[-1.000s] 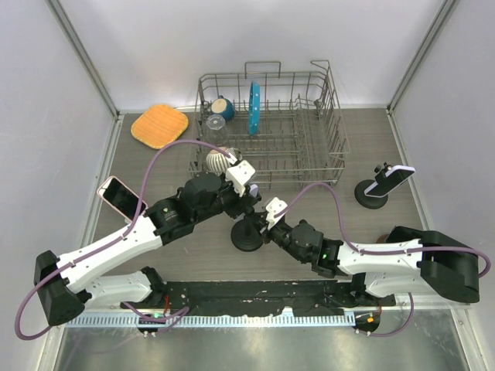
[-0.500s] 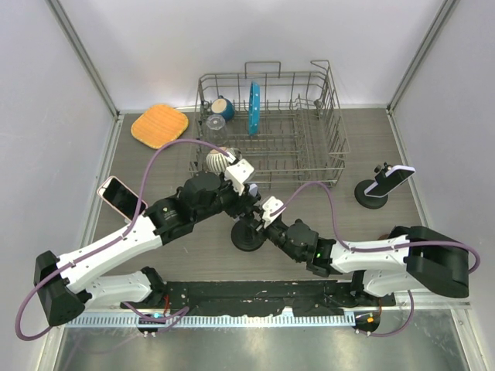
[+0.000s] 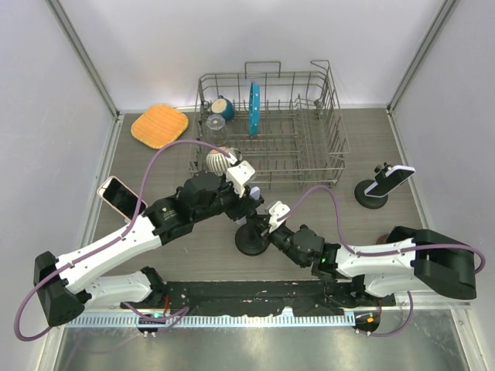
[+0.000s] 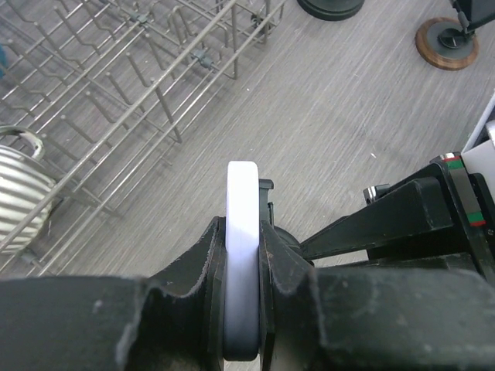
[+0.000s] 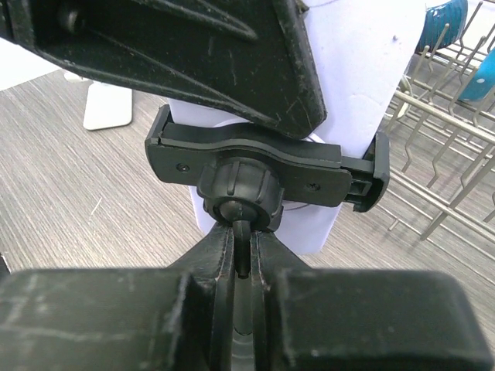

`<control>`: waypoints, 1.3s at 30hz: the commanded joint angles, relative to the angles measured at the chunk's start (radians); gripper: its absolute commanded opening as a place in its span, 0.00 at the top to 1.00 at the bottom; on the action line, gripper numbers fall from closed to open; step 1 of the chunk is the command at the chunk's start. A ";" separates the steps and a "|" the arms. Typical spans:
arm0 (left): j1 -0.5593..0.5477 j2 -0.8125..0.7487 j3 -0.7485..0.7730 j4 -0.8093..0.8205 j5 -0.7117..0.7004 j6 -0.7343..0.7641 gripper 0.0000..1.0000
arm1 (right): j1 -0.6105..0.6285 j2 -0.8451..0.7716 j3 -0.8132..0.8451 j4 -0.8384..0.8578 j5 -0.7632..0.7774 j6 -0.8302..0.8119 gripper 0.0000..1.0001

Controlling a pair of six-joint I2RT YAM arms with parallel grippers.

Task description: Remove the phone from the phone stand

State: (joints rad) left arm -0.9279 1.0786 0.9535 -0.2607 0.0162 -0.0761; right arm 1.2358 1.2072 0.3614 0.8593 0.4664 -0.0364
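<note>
A white phone (image 4: 241, 232) sits edge-up in the black phone stand (image 3: 252, 242) at the table's middle. My left gripper (image 3: 247, 202) is shut on the phone; in the left wrist view both fingers press its flat sides. In the right wrist view the phone (image 5: 348, 69) is held in the stand's black clamp (image 5: 255, 164). My right gripper (image 3: 267, 225) is shut on the stand's thin neck (image 5: 244, 232), just under the ball joint. The left gripper's finger (image 5: 193, 54) fills the top of that view.
A wire dish rack (image 3: 271, 127) with a cup and a blue plate stands behind. A second phone on a stand (image 3: 389, 178) is at the right, a pink phone (image 3: 120, 197) at the left, an orange sponge (image 3: 160, 125) at the back left, and a brown disc (image 4: 445, 42) near the right arm.
The stand's base has shifted slightly toward the near right. The left arm has barely moved and still holds the phone.
</note>
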 commanded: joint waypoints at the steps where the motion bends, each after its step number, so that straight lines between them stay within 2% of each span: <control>1: 0.000 -0.057 0.041 -0.100 0.010 0.001 1.00 | -0.029 -0.060 -0.041 0.050 0.212 0.035 0.99; 10: 0.001 -0.150 -0.007 -0.152 -0.133 0.006 1.00 | -0.055 -0.095 -0.096 0.041 0.274 0.078 0.99; 18: 0.014 -0.166 -0.019 -0.178 -0.223 -0.022 1.00 | -0.067 -0.143 -0.122 0.009 0.278 0.090 0.99; 25: 0.034 -0.157 -0.015 -0.189 -0.329 -0.079 1.00 | -0.067 -0.152 -0.131 0.009 0.212 0.067 0.99; 33: 0.038 -0.134 -0.001 -0.227 -0.550 -0.152 1.00 | -0.065 -0.140 -0.118 -0.034 0.103 0.043 0.99; 39: 0.038 -0.118 0.013 -0.273 -0.662 -0.203 1.00 | -0.065 -0.132 -0.111 -0.048 0.078 0.013 0.99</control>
State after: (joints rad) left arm -0.9615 1.0073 0.9302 -0.3275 -0.1814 -0.3637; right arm 1.2057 1.1038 0.2886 0.8661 0.3702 -0.0097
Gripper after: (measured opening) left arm 0.198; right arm 0.124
